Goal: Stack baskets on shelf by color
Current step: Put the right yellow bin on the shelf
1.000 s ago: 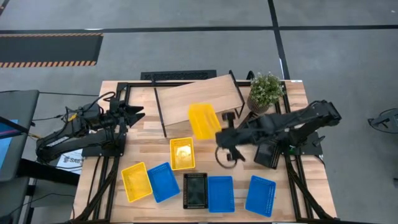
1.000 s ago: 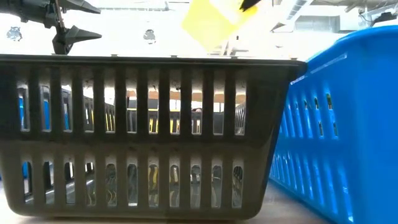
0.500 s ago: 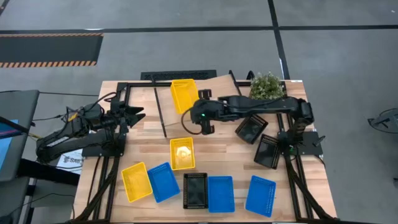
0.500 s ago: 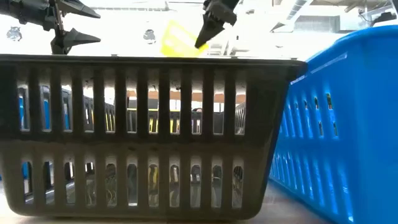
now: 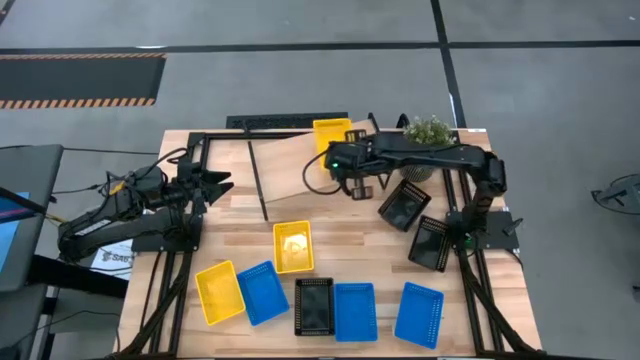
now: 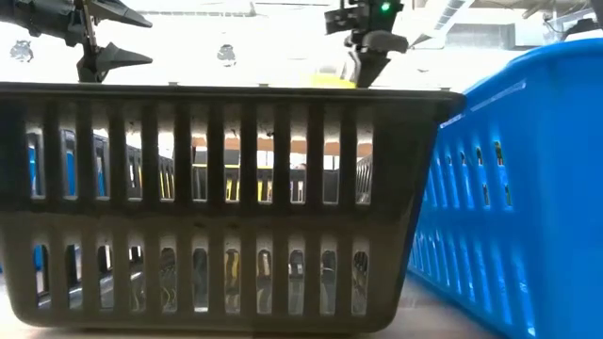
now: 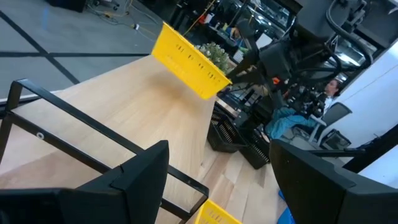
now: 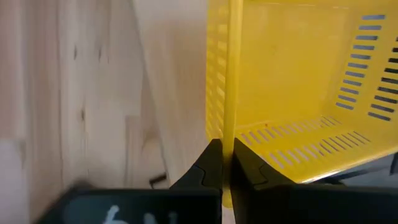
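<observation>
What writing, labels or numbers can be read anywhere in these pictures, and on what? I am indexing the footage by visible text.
No text can be read for certain.
Dark lettering on the paper sheet under the left arm's base: too small to read.
White marks on the right gripper's dark body, seen in its wrist view: only cut-off characters, unreadable.
The yellow basket held in its jaws, the other baskets and the shelf show no labels.
</observation>
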{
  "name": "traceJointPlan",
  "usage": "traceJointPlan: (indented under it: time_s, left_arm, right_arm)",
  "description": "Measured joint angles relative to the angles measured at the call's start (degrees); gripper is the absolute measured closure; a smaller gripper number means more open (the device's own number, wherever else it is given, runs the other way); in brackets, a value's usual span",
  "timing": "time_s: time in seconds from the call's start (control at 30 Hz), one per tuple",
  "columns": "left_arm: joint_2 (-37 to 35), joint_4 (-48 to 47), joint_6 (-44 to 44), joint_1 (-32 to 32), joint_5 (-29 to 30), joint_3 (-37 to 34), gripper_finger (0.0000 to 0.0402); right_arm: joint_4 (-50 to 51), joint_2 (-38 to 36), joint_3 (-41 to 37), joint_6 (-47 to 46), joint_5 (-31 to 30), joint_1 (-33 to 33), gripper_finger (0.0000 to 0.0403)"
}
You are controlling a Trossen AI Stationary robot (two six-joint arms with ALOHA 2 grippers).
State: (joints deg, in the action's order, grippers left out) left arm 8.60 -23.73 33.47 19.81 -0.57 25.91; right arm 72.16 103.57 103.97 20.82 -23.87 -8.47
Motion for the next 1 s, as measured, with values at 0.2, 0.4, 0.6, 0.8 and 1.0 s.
traceJointPlan:
  time_s: [0.2, 0.4, 0.6, 0.8, 1.0]
  left_arm:
    - [0.0, 0.0, 0.0, 0.0, 0.2, 0.0, 0.0136]
    - [0.0, 0.0, 0.0, 0.0, 1.2, 0.0, 0.0136]
    - [0.0, 0.0, 0.0, 0.0, 1.5, 0.0, 0.0136]
    - [0.0, 0.0, 0.1, 0.0, 1.5, 0.0, 0.0136]
    - [0.0, -0.2, 0.1, 0.0, 1.5, 0.0, 0.0136]
  right_arm:
    - [1.8, -5.8, -5.4, 1.8, 2.6, -1.2, 0.0373]
    - [-1.5, -10.5, -12.4, 6.2, 2.7, -3.4, 0.0377]
    - [-2.2, -10.3, -13.4, 8.3, 2.8, -4.6, 0.0373]
    - [-0.2, -9.3, -13.3, 8.3, 3.6, -5.6, 0.0363]
    - [0.1, -8.7, -13.3, 8.3, 4.2, -6.7, 0.0339]
